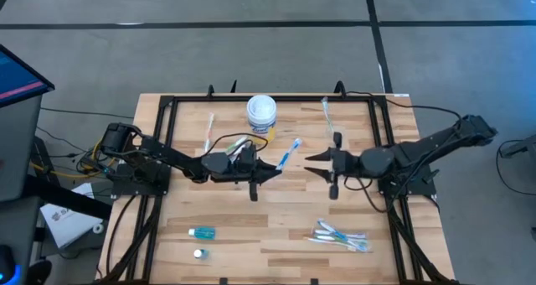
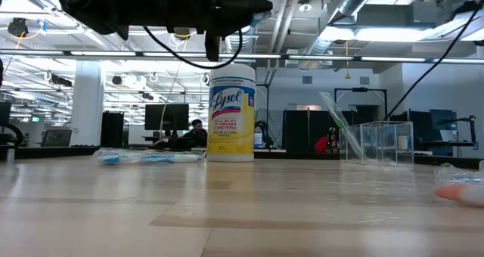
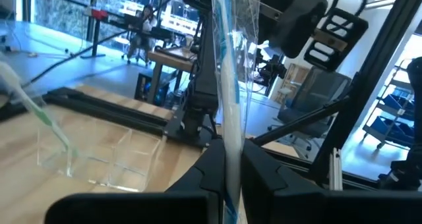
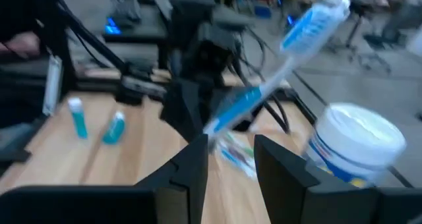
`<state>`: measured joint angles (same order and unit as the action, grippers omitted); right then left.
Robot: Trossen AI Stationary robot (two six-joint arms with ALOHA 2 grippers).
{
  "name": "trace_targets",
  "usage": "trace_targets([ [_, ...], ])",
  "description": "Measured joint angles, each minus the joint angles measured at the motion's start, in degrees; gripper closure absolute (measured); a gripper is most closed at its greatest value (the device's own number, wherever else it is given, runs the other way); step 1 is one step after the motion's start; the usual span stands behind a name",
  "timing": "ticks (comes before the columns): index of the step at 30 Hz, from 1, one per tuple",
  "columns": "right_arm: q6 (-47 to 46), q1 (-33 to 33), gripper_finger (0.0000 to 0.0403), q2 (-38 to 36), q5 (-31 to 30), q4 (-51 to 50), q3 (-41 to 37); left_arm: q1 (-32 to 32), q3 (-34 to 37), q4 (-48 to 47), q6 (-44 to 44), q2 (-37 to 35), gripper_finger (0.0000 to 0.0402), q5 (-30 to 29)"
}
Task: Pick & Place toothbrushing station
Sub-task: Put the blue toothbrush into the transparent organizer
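Blue toothbrush [image 1: 287,154] being held mid-table, pinched by left gripper [image 1: 270,174]. Right gripper [image 1: 314,163] being kept half-spread, empty, nearby. Clear cup [image 2: 376,142] with green toothbrush [image 2: 333,111] standing placed. Packaged brushes [image 1: 341,235], blue tube [image 1: 202,232] being left unplaced.

A: How is the scene lit?
B: Evenly, by ceiling lamps [image 2: 333,32]; soft shadows are cast on the table [image 1: 276,226].
A: Any blur?
B: Yes, the toothbrush [image 4: 277,79] is smeared.

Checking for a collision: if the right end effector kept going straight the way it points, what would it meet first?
Likely the blue toothbrush held up by the left end effector; the right end effector points straight at it, though the height gap is unclear.
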<state>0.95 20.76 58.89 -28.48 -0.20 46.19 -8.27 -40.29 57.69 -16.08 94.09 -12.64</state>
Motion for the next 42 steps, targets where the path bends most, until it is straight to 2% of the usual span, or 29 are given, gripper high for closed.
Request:
trace_targets([
  [4, 1.2, -2.38, 0.029, -0.23, 4.1, 7.74, -2.59, 0.0, 0.0, 0.87, 1.14, 0.01, 0.0385, 0.0],
  [22, -1.0, -13.88, 0.029, 2.28, 21.37, 17.16, -2.62, 0.0, -0.02, 2.41, 2.78, 0.01, 0.0385, 0.46],
  [27, -1.65, -15.81, 0.029, 2.53, 24.45, 19.02, -2.62, 0.0, -0.02, 2.43, 2.78, 0.02, 0.0385, 0.46],
  [37, -2.53, -19.08, 0.029, 9.16, 31.28, 27.94, -2.57, -0.01, -0.02, 2.61, 2.8, 0.02, 0.0385, 0.47],
  [42, -2.6, -19.83, 0.029, 9.0, 31.95, 29.2, -2.55, 0.0, -0.02, 2.67, 2.79, 0.01, 0.0385, 0.47],
])
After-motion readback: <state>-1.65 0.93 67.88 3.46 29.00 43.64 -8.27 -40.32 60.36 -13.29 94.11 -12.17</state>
